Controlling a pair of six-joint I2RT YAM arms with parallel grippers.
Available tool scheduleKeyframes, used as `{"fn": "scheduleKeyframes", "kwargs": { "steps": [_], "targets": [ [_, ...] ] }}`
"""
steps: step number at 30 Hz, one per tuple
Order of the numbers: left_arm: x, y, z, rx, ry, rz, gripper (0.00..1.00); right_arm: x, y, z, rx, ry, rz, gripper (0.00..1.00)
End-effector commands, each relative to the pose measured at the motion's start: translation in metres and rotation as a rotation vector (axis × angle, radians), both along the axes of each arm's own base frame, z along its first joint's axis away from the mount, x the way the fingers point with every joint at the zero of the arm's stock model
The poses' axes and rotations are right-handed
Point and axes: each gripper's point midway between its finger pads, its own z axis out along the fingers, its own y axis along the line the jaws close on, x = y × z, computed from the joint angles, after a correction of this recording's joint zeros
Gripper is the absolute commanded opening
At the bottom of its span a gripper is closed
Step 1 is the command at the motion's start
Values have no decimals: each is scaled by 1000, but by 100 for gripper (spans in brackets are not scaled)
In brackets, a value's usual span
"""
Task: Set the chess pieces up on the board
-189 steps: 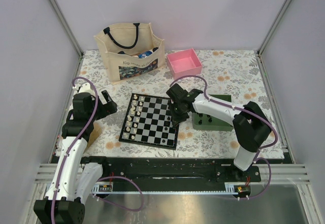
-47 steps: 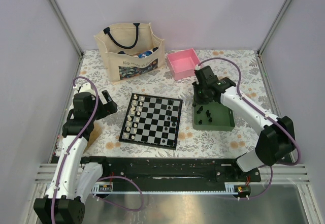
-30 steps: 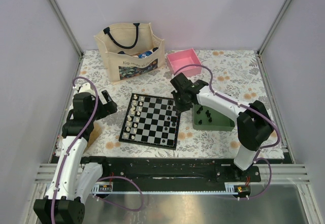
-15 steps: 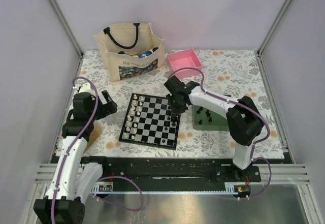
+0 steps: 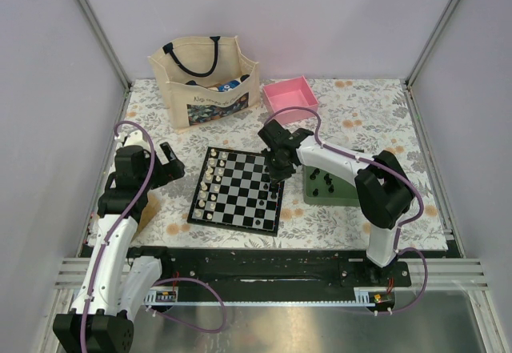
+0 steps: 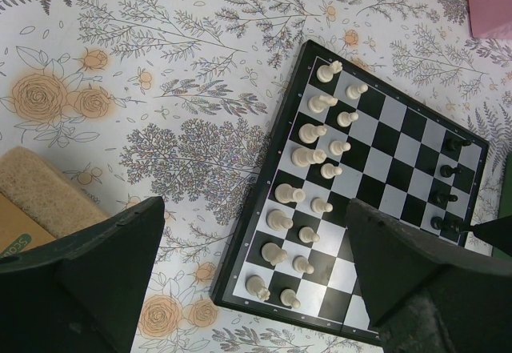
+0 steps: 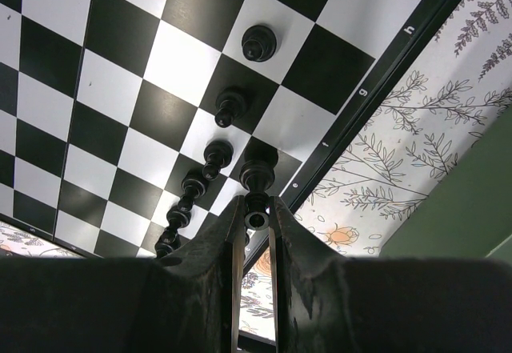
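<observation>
Right fingers [image 7: 234, 237]: narrow, pinched on one black chessman [image 7: 258, 178]; I see it upright, just over the edge squares of the board [image 7: 120, 73].
Other chess pieces [image 7: 230, 105]: I count a black row standing along that same edge; a few more stand in the green tray [image 5: 346, 195].
Left fingers [image 6: 104, 273]: spread wide above the bench [image 6: 184, 89], beside the board.

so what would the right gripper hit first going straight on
The right gripper holds a black piece; that would land first on the board, edge row, if not down already. Depth unclear.
</observation>
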Motion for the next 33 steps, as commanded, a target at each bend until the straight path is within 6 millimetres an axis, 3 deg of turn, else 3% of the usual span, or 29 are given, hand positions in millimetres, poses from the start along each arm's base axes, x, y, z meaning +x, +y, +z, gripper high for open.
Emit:
{"fn": "scheduleKeyframes", "kwargs": {
  "steps": [1, 13, 19, 28, 33],
  "targets": [
    [6, 2, 12, 4, -50, 12, 99, 4, 7, 9, 8, -26, 12, 21],
    [6, 5, 12, 16, -47, 30, 99, 3, 7, 4, -7, -13, 23, 24],
    [6, 6, 11, 16, -47, 32, 99, 2, 8, 1, -8, -4, 32, 32],
    [7, 5, 10, 14, -41, 29, 99, 6, 14, 24, 35, -44, 40, 41],
    [7, 5, 10, 15, -40, 28, 99, 12, 10, 47, 58, -104, 24, 53]
  ]
}}
